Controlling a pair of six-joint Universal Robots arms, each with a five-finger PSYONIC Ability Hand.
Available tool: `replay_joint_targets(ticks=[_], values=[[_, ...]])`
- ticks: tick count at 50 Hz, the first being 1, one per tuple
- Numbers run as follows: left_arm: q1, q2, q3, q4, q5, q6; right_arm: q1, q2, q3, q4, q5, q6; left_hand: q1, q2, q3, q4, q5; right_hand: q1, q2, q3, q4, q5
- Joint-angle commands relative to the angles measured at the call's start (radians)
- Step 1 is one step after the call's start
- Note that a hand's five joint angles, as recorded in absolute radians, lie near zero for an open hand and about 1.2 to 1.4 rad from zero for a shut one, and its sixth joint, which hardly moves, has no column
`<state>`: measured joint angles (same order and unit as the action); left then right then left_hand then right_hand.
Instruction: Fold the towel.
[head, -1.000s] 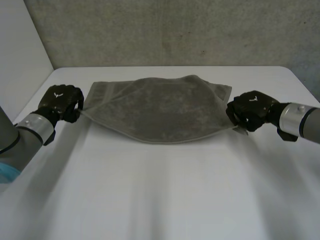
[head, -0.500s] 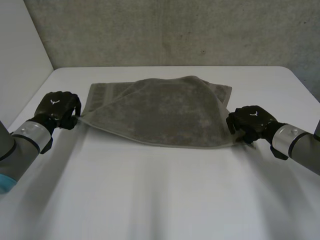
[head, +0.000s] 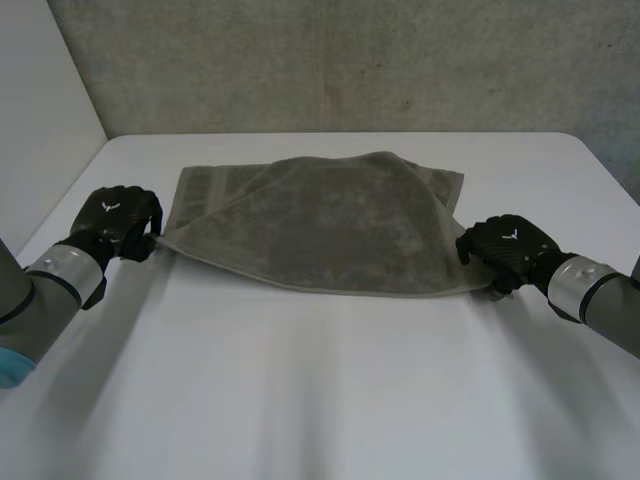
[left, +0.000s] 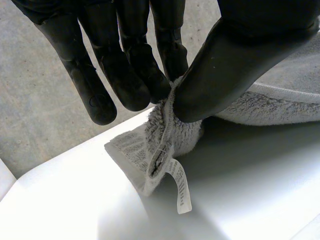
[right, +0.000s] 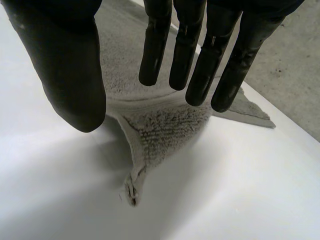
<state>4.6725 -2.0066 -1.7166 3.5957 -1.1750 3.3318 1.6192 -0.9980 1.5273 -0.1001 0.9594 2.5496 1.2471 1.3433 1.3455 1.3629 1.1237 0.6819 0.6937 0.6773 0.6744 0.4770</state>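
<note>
— Where is the towel (head: 320, 225) lying?
— It is lying on the white bench (head: 320, 400), towards the far side. An upper layer is sitting folded over it at a slant, so the far left and far right corners of the lower layer are showing.
— What is the left robot hand (head: 118, 222) doing?
— It is sitting at the towel's near left corner, pinching that corner between thumb and fingers. A white label (left: 181, 187) is hanging below the pinched cloth.
— And the right robot hand (head: 505, 250)?
— It is hovering at the near right corner. Its fingers (right: 200, 60) are reaching straight out with the thumb held apart. The puckered corner is lying on the bench between them, touching neither as far as I can tell.
</note>
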Motion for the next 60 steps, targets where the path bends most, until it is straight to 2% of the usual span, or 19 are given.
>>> replay_joint_targets(ticks=[1, 9, 11, 12, 14, 15, 16, 21, 30, 33, 35, 36, 38, 39, 41, 46, 55, 60], values=[[0.000, 0.000, 0.003, 0.000, 0.000, 0.000, -0.001, 0.016, 0.005, -0.006, -0.007, -0.055, 0.149, 0.053, 0.051, 0.033, 0.098, -0.022, -0.033, -0.017, -0.014, 0.009], [0.015, 0.002, 0.005, -0.002, -0.002, -0.002, -0.001, 0.056, -0.009, -0.053, -0.002, -0.068, 0.149, 0.053, 0.051, 0.033, 0.098, 0.137, 0.125, 0.142, 0.145, 0.167], [0.018, 0.000, 0.005, -0.002, -0.002, -0.002, 0.001, 0.064, -0.012, -0.072, 0.004, -0.068, 0.149, 0.053, 0.051, 0.033, 0.098, 0.298, 0.286, 0.302, 0.305, 0.328], [0.018, 0.000, 0.005, -0.002, -0.002, -0.002, 0.001, 0.064, -0.012, -0.072, 0.004, -0.068, 0.149, 0.053, 0.051, 0.033, 0.098, 0.298, 0.287, 0.303, 0.306, 0.329], [0.018, 0.002, 0.005, -0.002, -0.005, -0.003, 0.001, 0.065, -0.016, -0.079, 0.013, -0.065, 0.149, 0.053, 0.051, 0.033, 0.098, 0.555, 0.544, 0.560, 0.563, 0.586], [0.018, 0.002, 0.005, -0.002, -0.005, -0.003, 0.001, 0.065, -0.016, -0.079, 0.013, -0.065, 0.149, 0.053, 0.051, 0.033, 0.098, 0.557, 0.545, 0.561, 0.564, 0.587], [0.018, 0.002, 0.003, -0.003, -0.005, -0.003, 0.001, 0.064, -0.016, -0.082, 0.018, -0.061, 0.149, 0.053, 0.051, 0.033, 0.098, 0.702, 0.690, 0.707, 0.710, 0.733], [0.017, 0.011, -0.001, -0.012, -0.005, -0.002, -0.002, 0.036, -0.030, -0.084, 0.041, -0.048, 0.149, 0.053, 0.051, 0.033, 0.098, 0.714, 0.703, 0.719, 0.722, 0.745], [0.015, 0.132, -0.043, -0.071, 0.008, -0.009, -0.079, -0.143, -0.047, 0.003, 0.039, 0.090, 0.149, 0.053, 0.051, 0.033, 0.098, 0.714, 0.703, 0.719, 0.722, 0.745], [0.017, 0.200, -0.071, -0.095, 0.008, -0.011, -0.113, -0.218, -0.062, 0.100, 0.012, 0.126, 0.149, 0.053, 0.051, 0.033, 0.098, 0.714, 0.703, 0.719, 0.722, 0.745], [0.020, 0.283, -0.106, -0.110, 0.008, -0.012, -0.143, -0.275, -0.068, 0.201, -0.048, 0.129, 0.149, 0.053, 0.051, 0.033, 0.098, 0.714, 0.703, 0.719, 0.722, 0.745], [0.020, 0.284, -0.106, -0.111, 0.008, -0.012, -0.144, -0.275, -0.069, 0.201, -0.048, 0.129, 0.149, 0.053, 0.051, 0.033, 0.098, 0.714, 0.703, 0.719, 0.722, 0.745], [0.023, 0.365, -0.141, -0.126, 0.020, -0.026, -0.185, -0.344, -0.082, 0.293, -0.117, 0.132, 0.149, 0.053, 0.051, 0.033, 0.098, 0.714, 0.703, 0.719, 0.722, 0.745], [0.023, 0.365, -0.141, -0.126, 0.020, -0.026, -0.185, -0.344, -0.082, 0.293, -0.117, 0.132, 0.149, 0.053, 0.051, 0.033, 0.098, 0.714, 0.703, 0.719, 0.722, 0.745], [0.023, 0.437, -0.162, -0.138, 0.046, -0.058, -0.237, -0.424, -0.090, 0.364, -0.186, 0.136, 0.149, 0.053, 0.051, 0.033, 0.098, 0.714, 0.703, 0.719, 0.722, 0.745], [0.023, 0.515, -0.169, -0.150, 0.075, -0.126, -0.274, -0.496, -0.107, 0.405, -0.240, 0.141, 0.149, 0.053, 0.051, 0.033, 0.098, 0.714, 0.703, 0.719, 0.722, 0.745], [0.026, 0.482, -0.143, -0.140, 0.080, -0.164, -0.266, -0.467, -0.128, 0.399, -0.252, 0.124, 0.149, 0.053, 0.051, 0.033, 0.098, 0.714, 0.703, 0.719, 0.722, 0.745], [0.025, 0.234, -0.046, -0.150, 0.078, -0.155, -0.222, -0.245, -0.242, 0.419, -0.216, 0.052, 0.149, 0.053, 0.051, 0.033, 0.098, 0.714, 0.703, 0.719, 0.722, 0.745]])
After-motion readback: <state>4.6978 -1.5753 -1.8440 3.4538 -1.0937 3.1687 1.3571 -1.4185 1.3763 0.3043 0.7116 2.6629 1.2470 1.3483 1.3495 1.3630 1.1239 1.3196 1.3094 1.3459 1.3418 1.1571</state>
